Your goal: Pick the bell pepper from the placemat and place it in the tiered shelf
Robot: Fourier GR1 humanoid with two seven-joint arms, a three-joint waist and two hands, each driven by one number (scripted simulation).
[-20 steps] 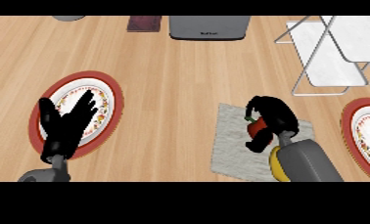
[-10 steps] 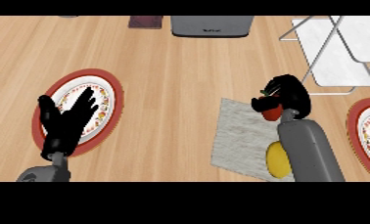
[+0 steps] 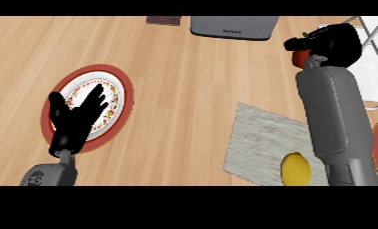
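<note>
Here, the right hand (image 3: 334, 43) is curling around the red bell pepper (image 3: 298, 56), carrying it above the desk (image 3: 184, 73) at the far right. The pepper is peeking out at the hand's left side, well clear of the grey placemat (image 3: 262, 143) in front of it. The white shelf (image 3: 367, 28) is lying just beyond the hand, to its right, mostly out of sight. The left hand (image 3: 74, 118) is resting open over a plate (image 3: 96, 103), far from the shelf.
</note>
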